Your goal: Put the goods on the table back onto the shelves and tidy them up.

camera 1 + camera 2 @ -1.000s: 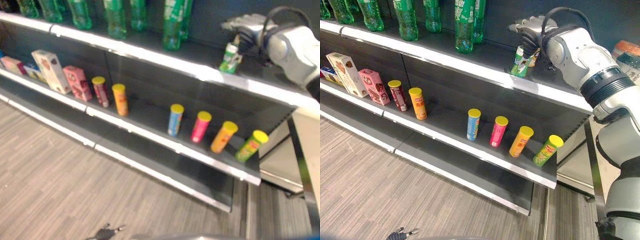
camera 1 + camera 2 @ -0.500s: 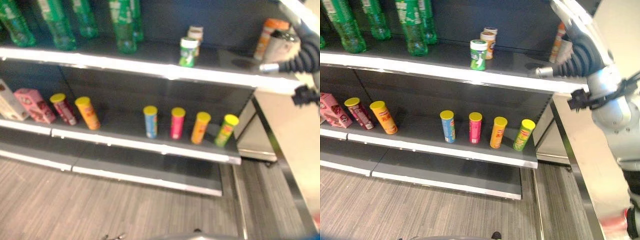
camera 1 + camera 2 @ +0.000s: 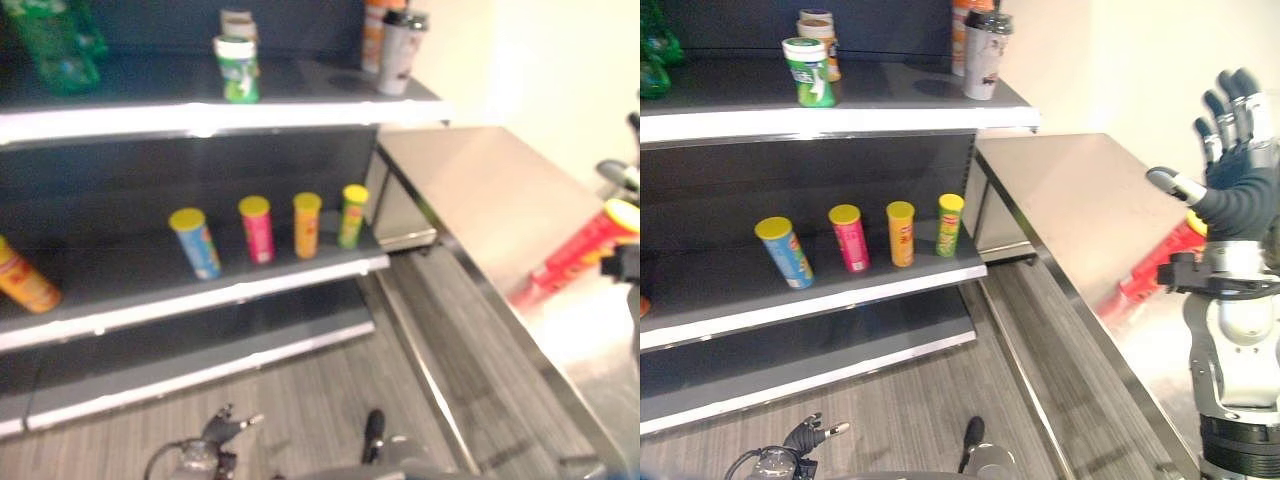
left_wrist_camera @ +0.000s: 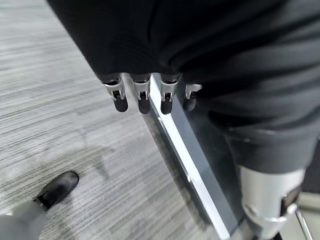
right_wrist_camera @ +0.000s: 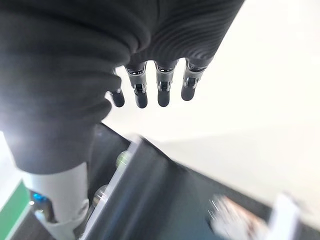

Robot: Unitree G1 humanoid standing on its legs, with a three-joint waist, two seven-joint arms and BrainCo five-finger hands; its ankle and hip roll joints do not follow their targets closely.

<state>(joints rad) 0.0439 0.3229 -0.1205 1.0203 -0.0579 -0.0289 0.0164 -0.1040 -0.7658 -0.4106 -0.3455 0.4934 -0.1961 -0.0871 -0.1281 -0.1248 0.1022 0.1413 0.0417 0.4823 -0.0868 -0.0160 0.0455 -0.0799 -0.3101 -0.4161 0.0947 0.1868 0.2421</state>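
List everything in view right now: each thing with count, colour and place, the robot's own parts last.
Snack tubes: four, blue, pink, orange and green, yellow lids, in a row on the middle shelf.
Orange tube: one, at the left end of that shelf.
Green-and-white can: one, top shelf front; a brown-and-white one behind it.
Green bottles: top shelf, far left, count unclear.
Grey cup: one, top shelf right end, an orange container beside it.
Red tube: one, yellow lid, standing on the steel table.
Foot: one, black, the robot's own, on the floor.
Left hand: open, low over the floor.
Right hand: open, raised above the table.
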